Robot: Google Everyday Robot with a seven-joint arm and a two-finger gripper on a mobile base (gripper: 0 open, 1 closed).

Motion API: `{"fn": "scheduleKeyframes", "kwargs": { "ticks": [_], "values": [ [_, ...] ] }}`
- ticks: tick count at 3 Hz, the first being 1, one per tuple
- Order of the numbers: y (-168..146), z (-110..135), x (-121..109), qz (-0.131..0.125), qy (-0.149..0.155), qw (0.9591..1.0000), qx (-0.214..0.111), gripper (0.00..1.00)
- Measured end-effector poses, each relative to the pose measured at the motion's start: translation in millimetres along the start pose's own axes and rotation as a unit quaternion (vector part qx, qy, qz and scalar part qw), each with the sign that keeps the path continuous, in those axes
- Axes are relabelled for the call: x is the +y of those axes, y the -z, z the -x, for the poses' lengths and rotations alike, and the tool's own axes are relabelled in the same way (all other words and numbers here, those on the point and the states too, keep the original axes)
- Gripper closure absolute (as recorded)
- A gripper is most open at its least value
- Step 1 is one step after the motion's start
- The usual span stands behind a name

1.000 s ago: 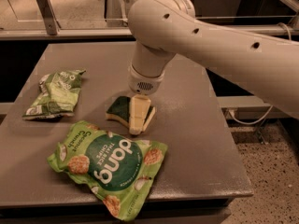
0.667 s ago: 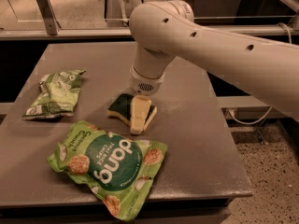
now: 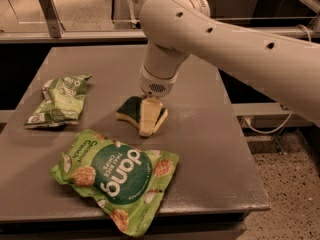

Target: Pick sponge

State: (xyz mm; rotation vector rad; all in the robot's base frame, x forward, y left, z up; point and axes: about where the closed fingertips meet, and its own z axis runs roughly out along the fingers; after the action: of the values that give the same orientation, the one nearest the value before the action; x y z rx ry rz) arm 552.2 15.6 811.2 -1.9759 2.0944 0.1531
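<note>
The sponge (image 3: 128,108), dark green on top with a pale yellow base, lies near the middle of the grey table (image 3: 210,149). My gripper (image 3: 151,118) points down from the white arm (image 3: 210,34) and sits at the sponge's right end, touching or partly covering it. That end of the sponge shows to the right of the gripper. I cannot tell whether the sponge rests on the table or is just off it.
A large green "dang" snack bag (image 3: 117,178) lies in front of the sponge near the table's front edge. A smaller crumpled green bag (image 3: 60,99) lies at the left. A counter and a metal post (image 3: 49,11) stand behind the table. A floor with a cable is at the right.
The gripper and the sponge's visible part sit slightly higher in the view than a second ago. The two bags have not moved.
</note>
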Motion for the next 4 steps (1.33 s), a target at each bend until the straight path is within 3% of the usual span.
{"fn": "scheduleKeyframes", "kwargs": {
  "ticks": [1,2,3,4],
  "values": [
    [8,2,-1,0.0,0.0,1.0,0.0,0.87],
    [17,5,-2,0.0,0.0,1.0,0.0,1.0],
    [18,5,-2,0.0,0.0,1.0,0.0,1.0],
    [32,10,-6,0.006,0.03,0.9992,-0.026,1.0]
  ]
}}
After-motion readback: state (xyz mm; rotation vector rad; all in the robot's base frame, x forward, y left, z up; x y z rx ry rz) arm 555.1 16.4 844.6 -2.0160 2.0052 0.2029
